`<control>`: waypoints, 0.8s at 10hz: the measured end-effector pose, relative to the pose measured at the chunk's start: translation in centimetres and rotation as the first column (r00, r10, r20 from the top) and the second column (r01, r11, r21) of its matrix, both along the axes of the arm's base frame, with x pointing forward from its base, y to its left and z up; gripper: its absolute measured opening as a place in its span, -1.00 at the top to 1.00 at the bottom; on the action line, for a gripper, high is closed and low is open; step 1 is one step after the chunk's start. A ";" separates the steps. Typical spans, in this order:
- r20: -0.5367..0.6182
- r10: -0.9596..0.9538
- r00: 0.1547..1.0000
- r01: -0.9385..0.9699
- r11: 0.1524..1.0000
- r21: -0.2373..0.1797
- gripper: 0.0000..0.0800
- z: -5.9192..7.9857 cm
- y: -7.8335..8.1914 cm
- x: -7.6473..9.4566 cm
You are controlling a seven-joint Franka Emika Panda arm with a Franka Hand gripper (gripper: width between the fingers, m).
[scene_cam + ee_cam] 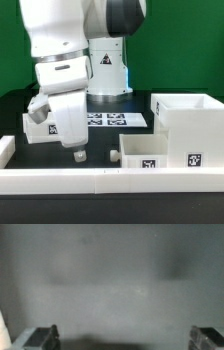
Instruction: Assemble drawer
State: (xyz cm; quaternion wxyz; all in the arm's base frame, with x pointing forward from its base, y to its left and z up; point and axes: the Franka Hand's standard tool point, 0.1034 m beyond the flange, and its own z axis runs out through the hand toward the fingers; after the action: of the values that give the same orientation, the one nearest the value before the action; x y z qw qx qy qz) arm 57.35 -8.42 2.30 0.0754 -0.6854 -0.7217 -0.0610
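Note:
My gripper point(80, 154) hangs low over the dark table at the exterior view's left, just behind the long white front rail point(100, 181). In the wrist view the gripper point(126, 339) is open, its fingertips point(45, 337) wide apart with only bare table between them. A large white drawer box point(186, 124) stands at the right. A smaller open white drawer part point(145, 151) with a tag sits beside it, to the right of my gripper. Another white tagged part point(37, 127) lies at the left, partly hidden behind the gripper.
The marker board point(108, 120) lies on the table in front of the robot base point(106, 70). A white piece point(5, 150) shows at the far left edge. A sliver of white point(3, 331) shows at the wrist view's edge.

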 end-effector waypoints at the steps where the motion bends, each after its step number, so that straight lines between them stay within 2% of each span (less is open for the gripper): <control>1: -0.011 -0.008 1.000 0.009 1.000 0.028 -0.62 -0.3 0.0 -0.1; 8: -0.030 -0.017 0.999 0.019 0.998 0.060 -0.62 -1.1 6.1 1.0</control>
State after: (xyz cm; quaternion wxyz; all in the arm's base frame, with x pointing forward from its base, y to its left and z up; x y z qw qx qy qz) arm 58.33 -2.28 1.22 0.1060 -0.6901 -0.7122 -0.0732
